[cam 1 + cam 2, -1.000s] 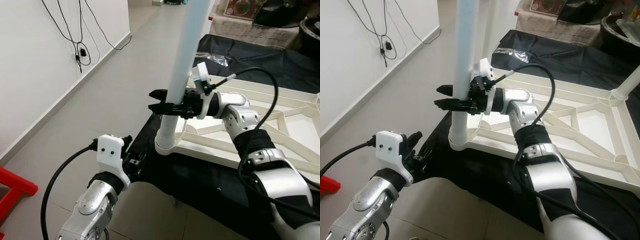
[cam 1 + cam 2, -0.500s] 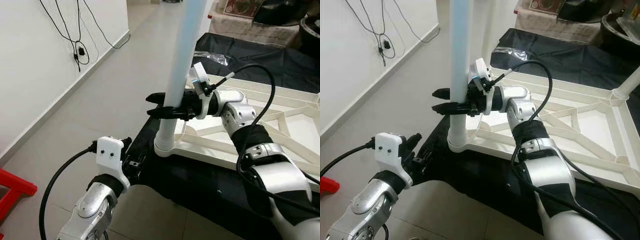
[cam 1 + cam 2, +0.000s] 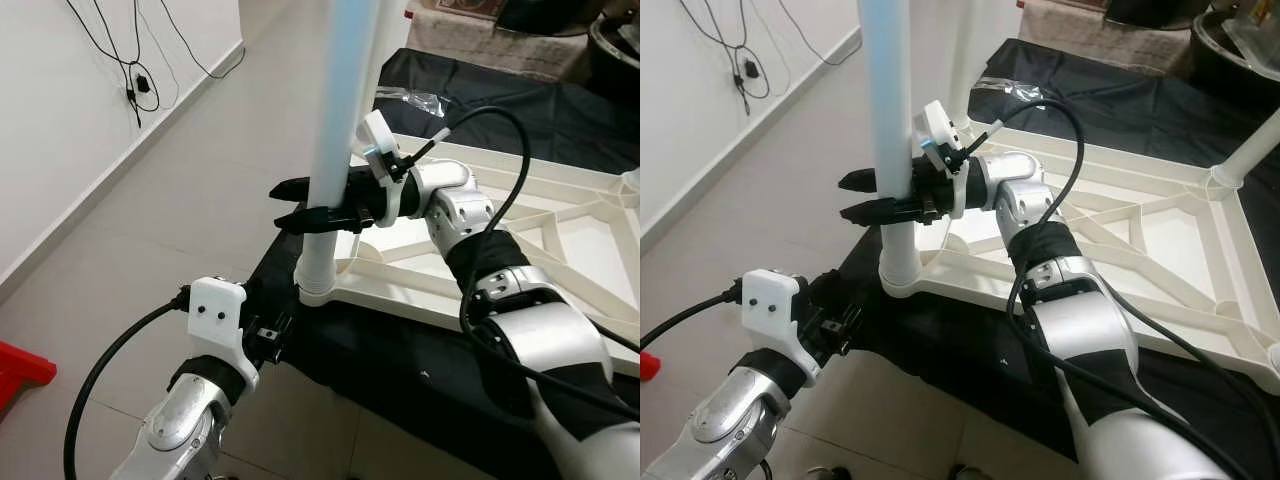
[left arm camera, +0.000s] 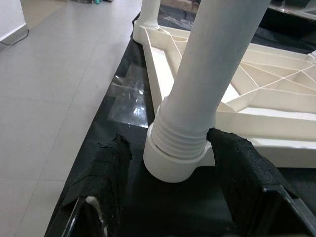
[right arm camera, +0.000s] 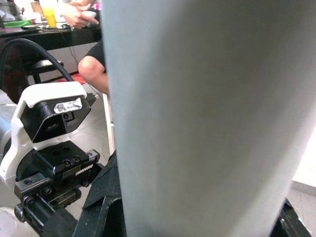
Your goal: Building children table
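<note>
The white plastic table top point(image 3: 560, 230) lies upside down on a black cloth point(image 3: 400, 370). A white table leg point(image 3: 335, 110) stands upright in the top's near-left corner socket point(image 3: 316, 285). My right gripper point(image 3: 290, 205) reaches in from the right at mid-height, shut on the leg, one black finger on each side. In the right wrist view the leg point(image 5: 197, 118) is pressed close. My left gripper point(image 3: 268, 330) hovers low, near the cloth's edge. It is open, and in its wrist view its fingers point(image 4: 111, 163) flank the threaded leg base point(image 4: 180, 148) without touching.
Another white leg point(image 3: 1250, 160) stands at the far right corner of the top. A wall with hanging cables point(image 3: 130, 80) runs along the left over bare tiled floor. A red object point(image 3: 20, 365) lies low left. A person's knee point(image 5: 91, 64) is in the right wrist view.
The camera has shifted somewhat. The leg held by my right gripper leans less and stands nearly straight in its socket. My left arm holds about the same place.
</note>
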`<state>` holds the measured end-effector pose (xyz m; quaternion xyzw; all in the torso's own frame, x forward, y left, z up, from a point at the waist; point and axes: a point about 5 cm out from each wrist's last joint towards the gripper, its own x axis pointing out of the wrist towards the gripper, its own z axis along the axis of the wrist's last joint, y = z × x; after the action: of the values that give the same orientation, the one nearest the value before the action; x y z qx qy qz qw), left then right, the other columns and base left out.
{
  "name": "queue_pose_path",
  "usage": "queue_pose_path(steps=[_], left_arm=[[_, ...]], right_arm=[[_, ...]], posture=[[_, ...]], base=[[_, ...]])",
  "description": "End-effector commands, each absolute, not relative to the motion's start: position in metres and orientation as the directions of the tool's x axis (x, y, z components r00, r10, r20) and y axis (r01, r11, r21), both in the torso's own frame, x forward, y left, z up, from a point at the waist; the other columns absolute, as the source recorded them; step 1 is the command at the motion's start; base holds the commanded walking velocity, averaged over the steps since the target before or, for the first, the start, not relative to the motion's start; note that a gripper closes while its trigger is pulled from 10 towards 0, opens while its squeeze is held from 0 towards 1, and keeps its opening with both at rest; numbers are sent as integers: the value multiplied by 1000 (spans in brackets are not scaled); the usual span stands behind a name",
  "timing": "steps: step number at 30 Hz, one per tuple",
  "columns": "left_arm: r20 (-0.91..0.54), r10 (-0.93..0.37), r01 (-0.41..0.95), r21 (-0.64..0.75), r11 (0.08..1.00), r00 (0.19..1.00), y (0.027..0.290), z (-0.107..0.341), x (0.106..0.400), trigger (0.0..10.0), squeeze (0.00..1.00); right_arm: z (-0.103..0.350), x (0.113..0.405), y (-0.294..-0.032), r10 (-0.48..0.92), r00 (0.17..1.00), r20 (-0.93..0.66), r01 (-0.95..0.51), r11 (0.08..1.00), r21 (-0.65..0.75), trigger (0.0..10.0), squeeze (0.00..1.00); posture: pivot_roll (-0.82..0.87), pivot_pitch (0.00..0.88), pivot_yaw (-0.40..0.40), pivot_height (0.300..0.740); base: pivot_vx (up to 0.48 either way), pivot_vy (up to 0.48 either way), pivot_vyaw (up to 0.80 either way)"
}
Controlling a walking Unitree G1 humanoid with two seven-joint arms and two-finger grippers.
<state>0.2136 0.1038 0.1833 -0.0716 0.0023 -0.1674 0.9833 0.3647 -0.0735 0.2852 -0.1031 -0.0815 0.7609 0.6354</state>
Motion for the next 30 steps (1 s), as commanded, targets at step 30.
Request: queue_pose_path(steps=[30], left_arm=[[26,-328,329,-120,937,944,108,179,235,10000,0]], right_arm=[[217,380,-105,906,398,-143,-914,378,-148,10000,0]], posture=[[147,188,-51,740]], base=[[0,0,0]])
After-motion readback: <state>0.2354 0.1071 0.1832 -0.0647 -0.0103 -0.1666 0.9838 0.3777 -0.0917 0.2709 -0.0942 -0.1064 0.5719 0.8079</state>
